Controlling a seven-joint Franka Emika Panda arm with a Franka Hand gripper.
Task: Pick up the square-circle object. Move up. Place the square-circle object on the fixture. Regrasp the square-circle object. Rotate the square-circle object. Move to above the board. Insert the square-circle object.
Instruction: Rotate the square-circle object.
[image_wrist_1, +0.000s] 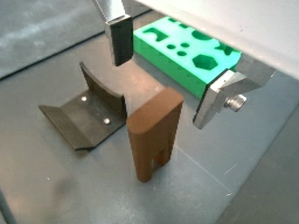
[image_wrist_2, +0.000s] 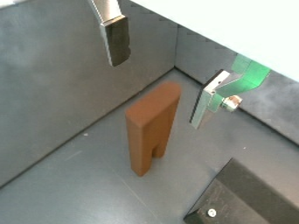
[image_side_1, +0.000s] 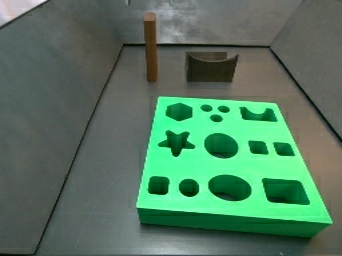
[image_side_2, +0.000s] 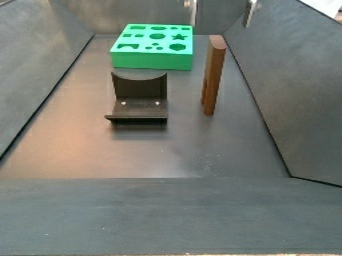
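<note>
Square-circle object (image_wrist_1: 153, 136) was what your first move turned on, and it stood free of your hand (image_wrist_1: 173, 74), which hovered above it with nothing between the fingers. In both wrist views you had the two silver plates spread wide: one finger (image_wrist_1: 118, 37) with its dark pad on one side, the other finger (image_wrist_1: 225, 96) well apart from it, and the peg's top end below and roughly between them, nearer the second plate than the first. Neither pad touched wood. The peg stood upright on the bench (image_side_2: 160, 150), its long axis vertical, so it pointed up toward your hand instead of lying across it; in a side view it rose as a slim brown bar (image_side_1: 151, 46) by the back wall. From there outward, the fixture (image_side_2: 138, 96) sat just beside the peg, apart from it, its curved notch open upward, and the board (image_side_1: 229, 160) lay flat further on, in front of them both in a side view (image_side_2: 158, 46). By my judgement the pick had not yet begun, and you needed to come straight down over the peg's top, centring it between the plates before closing. The side views caught at most slivers of your hand at the upper edge, so its height over the peg could only be judged from the wrist views.
</note>
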